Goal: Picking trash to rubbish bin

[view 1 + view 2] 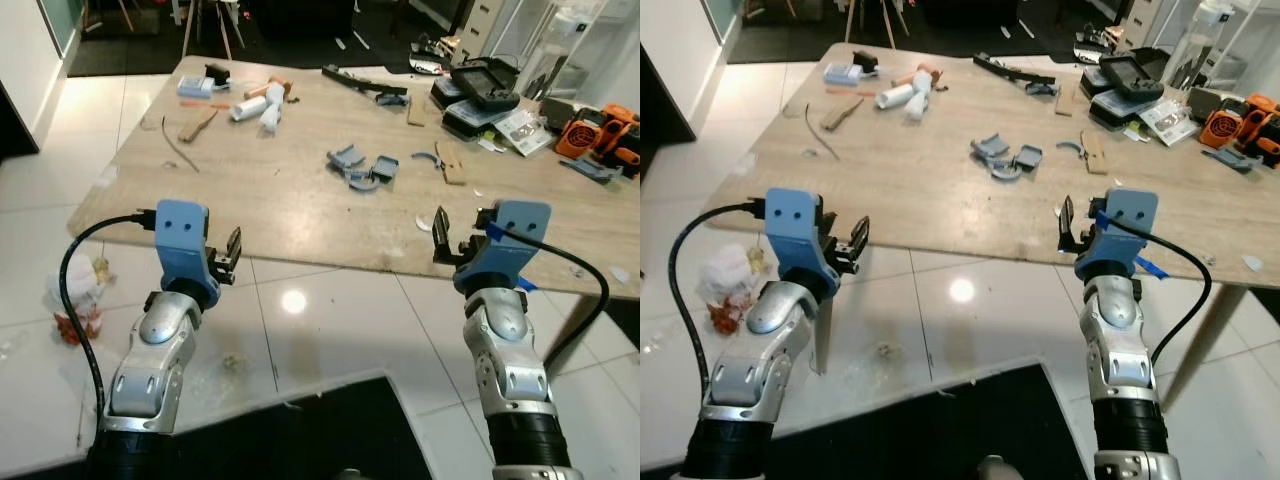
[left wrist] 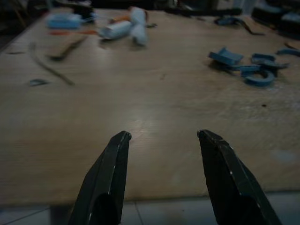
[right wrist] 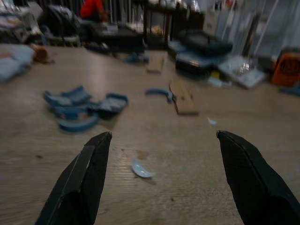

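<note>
- Left eye view: the wooden table (image 1: 300, 210) spans the upper frame. The left gripper (image 1: 226, 256) hangs at 8 o'clock, just short of the table's near edge; the right gripper (image 1: 447, 240) hangs at 4 o'clock, at that same edge. Both carry nothing. Candidate trash lies on the top: a cluster of blue plastic scraps (image 1: 362, 166) near centre, white rolls (image 1: 258, 104) at 11 o'clock, and a small pale chip (image 1: 424, 222) just ahead of the right gripper. Crumpled litter (image 1: 78, 296) lies on the tiled floor at 9 o'clock.
- Right eye view: the same layout. Tools and an orange device (image 1: 1230, 126) crowd the table's 2 o'clock corner, well apart from both grippers.
- Left wrist view: the left fingers (image 2: 108, 178) are spread moderately, empty, above bare wood; the rolls lie far ahead.
- Right wrist view: the right fingers (image 3: 82, 180) stand wide apart, empty. The pale chip (image 3: 140, 168) lies between them and slightly ahead; the blue scraps (image 3: 79, 110) and a wooden offcut (image 3: 182, 97) lie beyond.
- Progress, as a judgement: the task appears barely begun. Nothing is grasped, scraps remain scattered, and picking and carrying to a bin are all left.
</note>
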You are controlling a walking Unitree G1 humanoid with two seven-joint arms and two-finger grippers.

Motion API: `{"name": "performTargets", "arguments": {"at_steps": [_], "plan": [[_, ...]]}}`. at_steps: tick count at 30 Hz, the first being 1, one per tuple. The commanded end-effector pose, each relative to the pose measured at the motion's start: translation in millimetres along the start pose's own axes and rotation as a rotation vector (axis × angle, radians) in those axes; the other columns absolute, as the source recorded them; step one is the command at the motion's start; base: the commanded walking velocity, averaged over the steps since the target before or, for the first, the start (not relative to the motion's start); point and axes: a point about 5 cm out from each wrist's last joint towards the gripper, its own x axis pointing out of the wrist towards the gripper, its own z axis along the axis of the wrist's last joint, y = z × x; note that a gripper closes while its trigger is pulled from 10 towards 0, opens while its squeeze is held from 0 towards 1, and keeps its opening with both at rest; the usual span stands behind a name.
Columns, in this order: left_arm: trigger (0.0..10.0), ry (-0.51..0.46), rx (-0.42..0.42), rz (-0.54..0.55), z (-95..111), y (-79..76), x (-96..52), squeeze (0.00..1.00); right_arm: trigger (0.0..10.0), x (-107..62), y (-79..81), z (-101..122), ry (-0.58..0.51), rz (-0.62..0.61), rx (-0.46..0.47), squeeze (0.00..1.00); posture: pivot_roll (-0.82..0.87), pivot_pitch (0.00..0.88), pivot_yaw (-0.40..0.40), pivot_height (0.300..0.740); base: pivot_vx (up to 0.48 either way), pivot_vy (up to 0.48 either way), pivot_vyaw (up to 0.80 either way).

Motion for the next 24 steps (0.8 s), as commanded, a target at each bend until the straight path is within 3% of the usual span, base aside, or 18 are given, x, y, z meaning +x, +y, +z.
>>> {"name": "performTargets", "arguments": {"at_steps": [1, 15, 24], "plan": [[10.0, 0.013, -0.016, -0.018, -2.5, -2.9, -2.6, 0.00, 10.0, -0.6, -2.7, 1.2, -0.002, -0.014, -0.010, 0.00, -0.06, 0.153, -0.051, 0.740, 0.469, 0.000, 0.00], [10.0, 0.043, 0.015, -0.010, -5.4, 0.9, -3.2, 0.00, 10.0, -3.2, 0.5, -2.0, 0.012, -0.004, -0.010, 0.00, -0.06, 0.155, -0.051, 0.740, 0.458, 0.000, 0.00], [10.0, 0.031, 0.021, 0.001, -4.0, 6.0, -4.1, 0.00, 10.0, -5.5, -1.1, -4.7, 0.026, -0.004, -0.013, 0.00, -0.06, 0.159, -0.050, 0.740, 0.000, 0.000, 0.00]]}}
